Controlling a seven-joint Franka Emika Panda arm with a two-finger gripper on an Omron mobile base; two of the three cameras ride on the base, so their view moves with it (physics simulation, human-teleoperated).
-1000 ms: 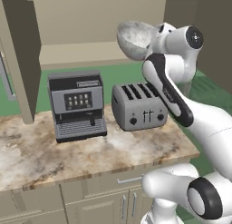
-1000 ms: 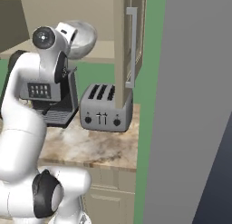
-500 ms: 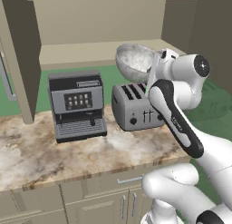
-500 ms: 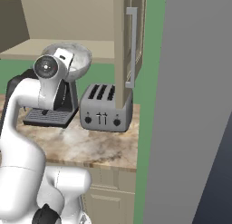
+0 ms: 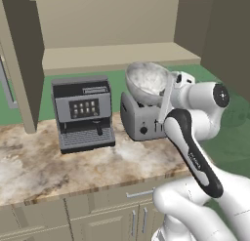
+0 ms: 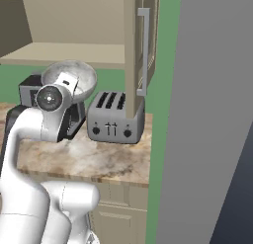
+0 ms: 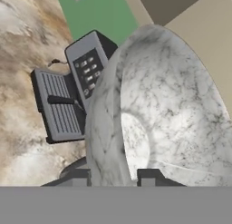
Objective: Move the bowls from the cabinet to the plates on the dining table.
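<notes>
This is a home kitchen. A marbled stone counter runs along a green wall, with beige drawer fronts and cupboard doors below it. On the counter stand a grey coffee machine on the left and a silver four-slot toaster to its right. Above them hangs an open beige cabinet with a bare shelf, its door with a long silver bar handle swung open on the right.
</notes>
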